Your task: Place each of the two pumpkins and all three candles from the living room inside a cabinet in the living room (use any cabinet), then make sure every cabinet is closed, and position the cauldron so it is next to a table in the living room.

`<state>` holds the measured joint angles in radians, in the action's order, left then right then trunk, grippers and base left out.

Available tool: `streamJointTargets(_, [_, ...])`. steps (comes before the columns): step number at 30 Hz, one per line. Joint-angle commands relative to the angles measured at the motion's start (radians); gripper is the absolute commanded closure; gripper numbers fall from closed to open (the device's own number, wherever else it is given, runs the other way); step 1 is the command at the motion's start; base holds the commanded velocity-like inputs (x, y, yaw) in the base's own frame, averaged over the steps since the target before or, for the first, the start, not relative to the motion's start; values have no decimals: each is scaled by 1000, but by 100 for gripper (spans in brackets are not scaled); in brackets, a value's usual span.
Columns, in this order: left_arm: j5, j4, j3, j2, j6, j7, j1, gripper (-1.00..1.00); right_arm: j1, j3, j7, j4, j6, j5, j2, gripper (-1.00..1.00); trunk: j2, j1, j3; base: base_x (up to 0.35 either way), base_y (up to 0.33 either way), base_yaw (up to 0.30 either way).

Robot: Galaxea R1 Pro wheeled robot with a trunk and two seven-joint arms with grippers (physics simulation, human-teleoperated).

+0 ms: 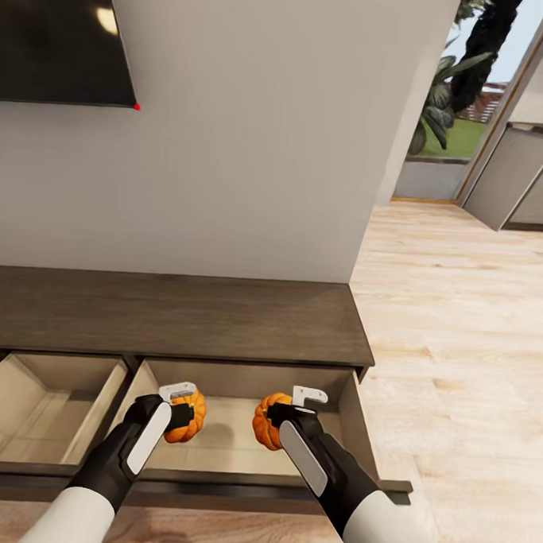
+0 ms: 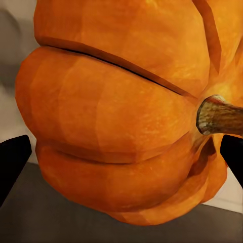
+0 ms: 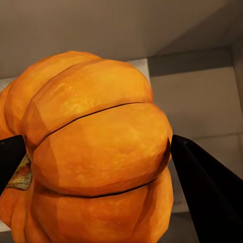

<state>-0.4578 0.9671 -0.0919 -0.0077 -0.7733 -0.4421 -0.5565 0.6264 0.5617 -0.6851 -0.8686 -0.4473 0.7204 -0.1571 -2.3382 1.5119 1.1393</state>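
The cabinet (image 1: 174, 314) runs low along the wall, dark brown and flat-topped, with two drawers pulled out toward the robot. The right drawer (image 1: 358, 435) is the one that matters: both arms reach down into its pale interior, and both pumpkins hang inside its walls.

The left gripper (image 1: 178, 414) is clamped on the left pumpkin (image 1: 191, 417), which sits toward the drawer's left side. In the left wrist view this pumpkin (image 2: 116, 111) bulges between the dark fingertips (image 2: 12, 162), its stem pointing sideways (so it is held on its side, not upright).

The right gripper (image 1: 284, 419) grips the right pumpkin (image 1: 265, 422) the same way; in the right wrist view that pumpkin (image 3: 91, 152) sits between the dark fingers (image 3: 207, 192) with the drawer floor beyond it.

The two pumpkins are apart, each directly at its own gripper. Whether either already touches the floor cannot be told; in my judgement the release needs only a short lowering straight down.
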Motion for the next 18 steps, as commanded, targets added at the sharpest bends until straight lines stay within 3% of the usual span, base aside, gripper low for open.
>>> streamJointTargets(1, [-10,1,-2,0,-1,-9,0,100,1,3,-8,-1,-2,5,1,100,-8,4,4,0,0,0])
streamJointTargets(15, [-3,1,-1,0,2,-9,-1,100,1,3,-8,-1,-1,5,2,100,-106,57,48,0,0,0])
streamJointTargets(18, [-2,1,-1,0,2,-9,-1,100,1,3,-8,-1,-1,5,2,100,-106,57,48,0,0,0])
